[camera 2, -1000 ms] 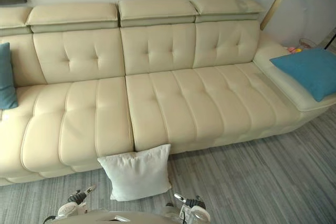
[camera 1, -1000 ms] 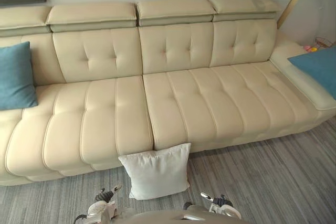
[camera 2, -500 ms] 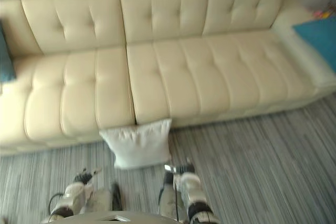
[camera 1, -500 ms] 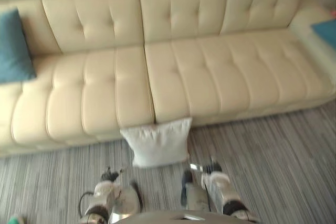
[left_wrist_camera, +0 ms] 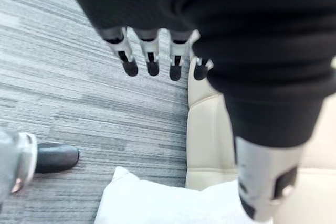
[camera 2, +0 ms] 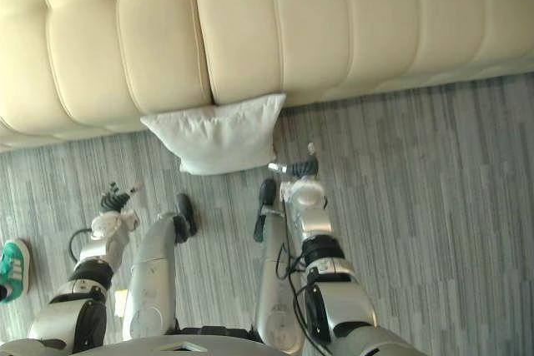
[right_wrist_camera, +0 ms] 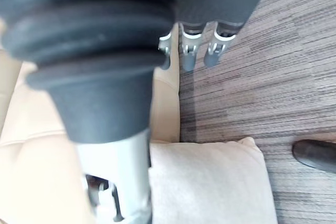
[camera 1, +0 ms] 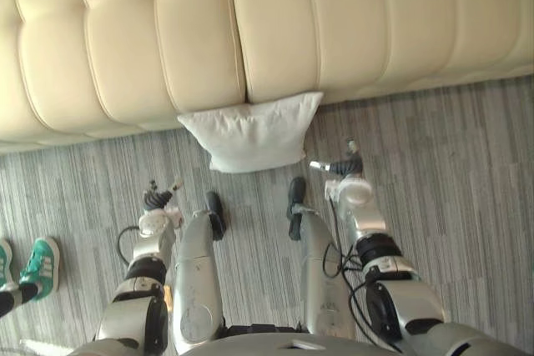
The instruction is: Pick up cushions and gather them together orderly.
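A white cushion point(camera 1: 250, 132) stands on the grey floor, leaning against the front of the cream sofa point(camera 1: 275, 31). My left hand point(camera 1: 157, 198) hangs low over the floor to the cushion's lower left, apart from it, fingers point(left_wrist_camera: 152, 59) relaxed and holding nothing. My right hand point(camera 1: 344, 169) is just off the cushion's lower right corner, not touching it, also open with straight fingers point(right_wrist_camera: 197, 51). Both wrist views show the cushion point(left_wrist_camera: 157, 203) point(right_wrist_camera: 210, 182) at the bottom, with the sofa front behind it.
Striped grey carpet point(camera 1: 450, 172) spreads wide to the right of the cushion. A person's green and white shoes point(camera 1: 37, 263) stand at the far left on the floor. The sofa seat front runs across the whole top of the eye views.
The camera has tilted down, so the sofa back and blue cushions have left the picture. Both arms now reach forward, the right hand closer to the white cushion.
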`<state>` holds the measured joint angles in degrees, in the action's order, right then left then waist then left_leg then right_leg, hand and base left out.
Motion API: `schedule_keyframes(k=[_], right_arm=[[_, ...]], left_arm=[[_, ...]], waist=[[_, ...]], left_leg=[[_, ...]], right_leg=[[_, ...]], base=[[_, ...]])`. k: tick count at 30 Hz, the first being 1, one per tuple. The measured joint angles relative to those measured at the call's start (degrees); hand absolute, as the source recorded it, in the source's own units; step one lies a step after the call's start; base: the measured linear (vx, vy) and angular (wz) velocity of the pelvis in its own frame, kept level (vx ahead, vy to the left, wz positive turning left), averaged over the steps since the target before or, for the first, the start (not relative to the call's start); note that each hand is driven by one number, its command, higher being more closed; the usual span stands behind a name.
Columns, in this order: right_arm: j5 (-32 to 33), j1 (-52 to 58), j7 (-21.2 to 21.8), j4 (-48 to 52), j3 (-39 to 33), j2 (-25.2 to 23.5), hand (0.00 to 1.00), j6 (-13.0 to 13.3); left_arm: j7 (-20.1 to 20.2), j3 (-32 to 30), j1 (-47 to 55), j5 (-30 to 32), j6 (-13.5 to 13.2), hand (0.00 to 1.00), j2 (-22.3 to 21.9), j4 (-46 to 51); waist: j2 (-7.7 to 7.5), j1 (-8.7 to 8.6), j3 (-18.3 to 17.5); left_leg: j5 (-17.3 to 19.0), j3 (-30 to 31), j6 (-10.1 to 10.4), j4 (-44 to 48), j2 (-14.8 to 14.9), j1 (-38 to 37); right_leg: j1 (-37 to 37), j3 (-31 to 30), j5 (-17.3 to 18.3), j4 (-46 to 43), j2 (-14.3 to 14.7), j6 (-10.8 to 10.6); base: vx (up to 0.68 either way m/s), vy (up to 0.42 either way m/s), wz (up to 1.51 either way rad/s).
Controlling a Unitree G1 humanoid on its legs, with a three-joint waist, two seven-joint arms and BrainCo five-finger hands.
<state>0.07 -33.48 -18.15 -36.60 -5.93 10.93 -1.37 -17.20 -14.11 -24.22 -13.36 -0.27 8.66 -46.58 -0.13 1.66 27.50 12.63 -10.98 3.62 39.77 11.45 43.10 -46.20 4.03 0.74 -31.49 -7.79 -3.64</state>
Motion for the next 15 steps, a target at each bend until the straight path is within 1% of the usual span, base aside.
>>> schedule_keyframes(k=[1,2,4,8,10,11,14,15], right_arm=[[0.74,-2.98,-0.18,0.32,-0.06,1.68,0.0,0.0],[0.8,-4.0,-0.32,0.36,-0.07,2.2,0.0,0.01],[2.01,-7.89,-1.41,2.06,-0.77,3.99,0.0,0.07],[3.06,-13.82,-2.5,1.94,-1.3,7.9,0.0,0.4],[3.15,-15.76,-3.06,1.93,-1.23,8.39,0.0,0.41],[4.13,-17.53,-3.76,1.86,-0.95,8.4,0.0,0.41],[4.65,-19.5,-3.94,1.89,-0.35,8.16,0.0,0.41],[4.65,-20.17,-4.28,1.97,0.5,8.25,0.0,0.41]], left_arm=[[-0.22,-1.25,-1.7,-0.11,-0.02,0.0,0.78,0.95],[-0.28,-1.58,-2.31,-0.27,-0.02,0.0,1.14,1.09],[-0.88,-1.95,-5.2,-1.2,-0.03,0.0,3.12,1.17],[-1.4,-2.69,-10.29,-2.27,-0.1,0.0,5.88,2.34],[-1.59,-3.36,-11.54,-2.84,-0.18,0.0,6.32,3.23],[-1.65,-3.28,-12.7,-3.3,-0.25,0.0,6.49,3.42],[-2.21,-3.08,-13.0,-4.4,-0.25,0.0,6.48,5.26],[-2.51,-2.67,-13.12,-4.53,-0.26,0.0,6.53,6.3]], waist=[[0.01,0.01,0.87],[-0.01,0.06,1.07],[0.25,-0.03,2.7],[0.47,0.1,3.6],[0.47,0.09,3.63],[0.49,0.37,3.65],[0.52,0.6,3.67],[0.52,0.66,3.67]], left_leg=[[-0.27,0.21,-0.1,0.77,-0.1,2.87],[-0.31,0.24,-0.1,1.1,-0.11,3.9],[-0.63,0.79,-0.27,2.19,-0.45,7.61],[-0.97,2.33,-0.56,6.27,-0.42,16.01],[-0.96,2.95,-0.57,7.91,-0.37,19.01],[-0.96,3.18,-0.58,9.43,-0.31,21.76],[-1.01,3.29,-0.83,11.29,0.05,25.25],[-1.05,3.34,-1.35,11.65,0.07,26.64]], right_leg=[[-3.03,-0.05,0.02,-1.34,-0.26,0.06],[-4.15,-0.11,0.03,-1.84,-0.33,0.08],[-7.91,-0.1,0.17,-3.66,-0.78,0.23],[-15.7,0.18,1.05,-8.25,-1.27,0.41],[-18.55,0.06,1.3,-10.03,-1.34,0.42],[-21.36,-0.16,1.46,-11.8,-1.45,0.38],[-24.95,-0.43,1.55,-13.79,-1.53,0.31],[-26.35,-0.47,1.73,-14.25,-1.61,0.07]], base=[[-0.04,-0.03,0.07],[-0.05,-0.035,0.08],[-0.04,-0.024,0.13],[-0.02,-0.006,0.15],[-0.03,-0.011,0.11],[-0.05,-0.019,0.07],[-0.04,-0.016,0.04],[-0.05,-0.018,0.05]])
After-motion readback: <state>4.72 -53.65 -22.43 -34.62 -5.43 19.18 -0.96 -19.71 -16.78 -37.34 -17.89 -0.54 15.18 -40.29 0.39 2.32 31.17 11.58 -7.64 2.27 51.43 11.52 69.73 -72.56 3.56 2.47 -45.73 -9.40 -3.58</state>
